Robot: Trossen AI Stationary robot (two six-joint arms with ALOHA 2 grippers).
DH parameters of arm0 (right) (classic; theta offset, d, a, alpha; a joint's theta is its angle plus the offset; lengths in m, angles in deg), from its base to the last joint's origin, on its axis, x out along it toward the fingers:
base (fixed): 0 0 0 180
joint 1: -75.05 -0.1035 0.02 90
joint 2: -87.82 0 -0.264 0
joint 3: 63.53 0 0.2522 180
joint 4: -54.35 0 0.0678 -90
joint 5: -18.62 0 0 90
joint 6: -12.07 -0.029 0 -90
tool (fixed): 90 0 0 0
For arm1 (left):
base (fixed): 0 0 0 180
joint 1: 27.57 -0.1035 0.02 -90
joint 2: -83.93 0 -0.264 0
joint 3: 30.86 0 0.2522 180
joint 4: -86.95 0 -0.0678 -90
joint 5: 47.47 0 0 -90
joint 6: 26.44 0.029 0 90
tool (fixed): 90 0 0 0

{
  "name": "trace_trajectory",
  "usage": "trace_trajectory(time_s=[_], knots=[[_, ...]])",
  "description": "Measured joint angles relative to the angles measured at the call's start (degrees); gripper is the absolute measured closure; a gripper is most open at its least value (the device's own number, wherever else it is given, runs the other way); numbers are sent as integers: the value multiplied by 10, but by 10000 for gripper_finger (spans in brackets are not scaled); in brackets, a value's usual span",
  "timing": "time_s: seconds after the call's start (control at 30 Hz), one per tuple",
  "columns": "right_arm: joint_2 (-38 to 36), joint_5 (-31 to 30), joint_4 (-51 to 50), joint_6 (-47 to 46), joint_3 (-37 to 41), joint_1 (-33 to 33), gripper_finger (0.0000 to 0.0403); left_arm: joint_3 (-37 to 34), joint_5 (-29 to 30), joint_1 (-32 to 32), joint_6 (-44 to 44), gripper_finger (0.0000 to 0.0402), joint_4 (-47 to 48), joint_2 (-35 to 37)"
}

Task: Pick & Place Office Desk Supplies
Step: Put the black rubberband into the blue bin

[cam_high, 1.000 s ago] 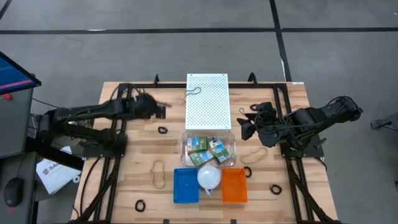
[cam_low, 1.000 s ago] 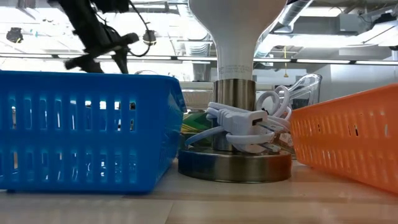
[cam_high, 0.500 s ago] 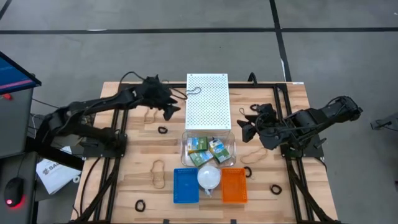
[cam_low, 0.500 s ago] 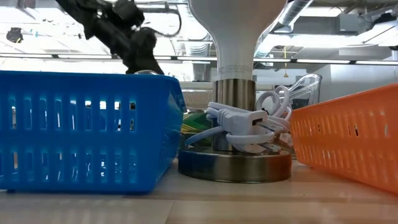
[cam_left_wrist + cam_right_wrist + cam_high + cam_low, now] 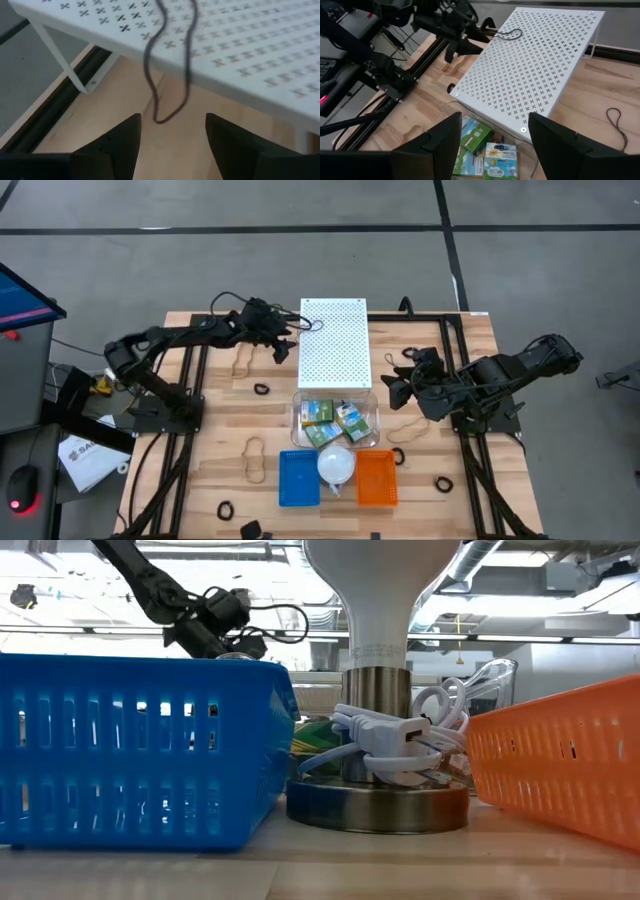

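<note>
My left gripper (image 5: 284, 346) (image 5: 172, 121) is open at the left edge of a white perforated shelf (image 5: 334, 340), also seen in the low view (image 5: 215, 625). A thin dark cord loop (image 5: 312, 327) lies on the shelf's far left corner. Its end (image 5: 161, 119) hangs over the edge between my fingers, untouched. My right gripper (image 5: 393, 388) (image 5: 495, 120) is open and empty right of the shelf. Yellow-and-green crayon boxes (image 5: 335, 420) lie in a clear container. Tan rubber bands (image 5: 254, 460) and black rings (image 5: 262, 389) lie on the table.
A blue basket (image 5: 299, 478) and an orange basket (image 5: 376, 478) stand at the near edge with a lamp (image 5: 336, 465) and its white cable (image 5: 390, 735) between them. More bands (image 5: 408, 428) and rings (image 5: 441, 483) lie on the right. Black frame rails (image 5: 190, 410) run along both sides.
My left gripper has gone toward the table's right and far edge, from the bare table left of the shelf up to the shelf's far left corner and the cord loop, turning as it went. My right arm has kept still.
</note>
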Motion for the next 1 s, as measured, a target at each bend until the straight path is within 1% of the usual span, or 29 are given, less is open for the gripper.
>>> trace_trajectory(time_s=[0.13,0.27,0.33,0.37,0.43,0.47,0.53,0.6,0.63,0.77,1.0], knots=[[0,1,-5,-3,0,0,177,11,0,0,-3,188,-38,-22],[0,2,-6,-3,0,0,177,43,3,-2,-2,188,-32,-60],[0,2,-8,-3,0,0,177,61,4,-2,-2,195,-26,-78],[0,2,-8,-3,0,0,177,69,8,-2,-2,203,-21,-85],[0,4,-8,-6,0,-1,177,77,27,-2,-3,232,-12,-94],[0,3,-8,-9,0,-4,177,78,32,-2,-3,253,-2,-94],[0,2,-8,-12,0,-8,177,79,34,-2,-3,309,8,-92],[1,2,-8,-12,0,-8,177,79,35,-2,-3,371,32,-82],[3,2,-8,-12,0,-8,177,79,35,-3,-4,384,49,-76],[4,0,-8,-12,0,-11,177,79,35,-4,-4,398,100,-30],[5,-6,-8,-7,0,-12,177,79,37,4,-19,401,214,96]])
